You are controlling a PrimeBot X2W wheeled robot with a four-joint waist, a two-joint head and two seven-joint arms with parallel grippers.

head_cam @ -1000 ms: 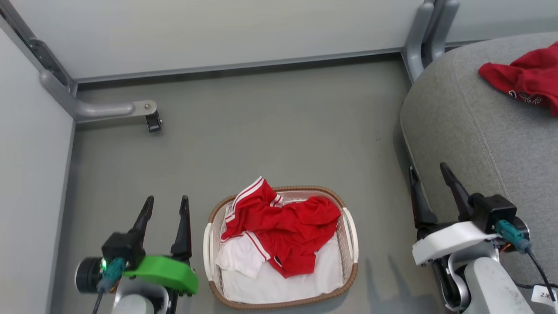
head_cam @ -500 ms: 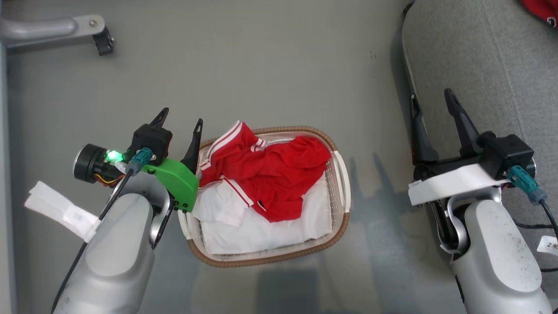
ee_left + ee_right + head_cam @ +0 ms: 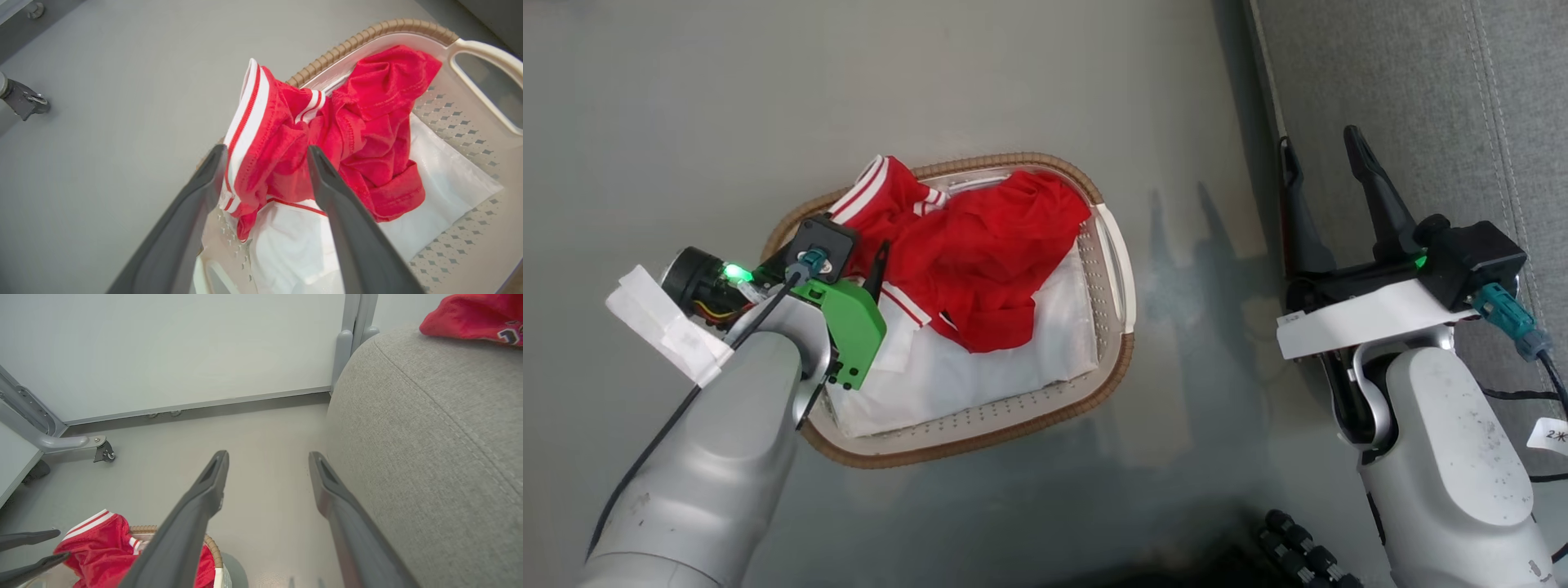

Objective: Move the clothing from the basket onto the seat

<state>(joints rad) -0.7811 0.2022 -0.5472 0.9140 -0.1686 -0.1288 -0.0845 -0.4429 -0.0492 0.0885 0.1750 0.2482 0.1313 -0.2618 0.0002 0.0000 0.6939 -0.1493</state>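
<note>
The white basket (image 3: 1013, 157) with a brown rim stands on the floor, holding a red jersey (image 3: 980, 253) with white stripes on a white liner (image 3: 980, 367). My left gripper (image 3: 854, 245) is open and points down into the basket's left end. In the left wrist view its fingers (image 3: 266, 150) straddle the striped fold of the jersey (image 3: 286, 134) without pinching it. My right gripper (image 3: 1319, 139) is open and empty beside the edge of the grey seat (image 3: 1421, 98). A red T-shirt (image 3: 470, 316) lies on the seat (image 3: 429, 437).
Grey floor surrounds the basket. A pale wall panel with a grey frame leg and caster (image 3: 104, 451) stands beyond it. A black ribbed part (image 3: 1298, 547) shows at the bottom edge, by my right arm.
The head camera has tilted down, shifting the whole picture. My left gripper has moved from beside the basket to over its left end, fingers now astride the jersey. The right gripper stays open by the seat.
</note>
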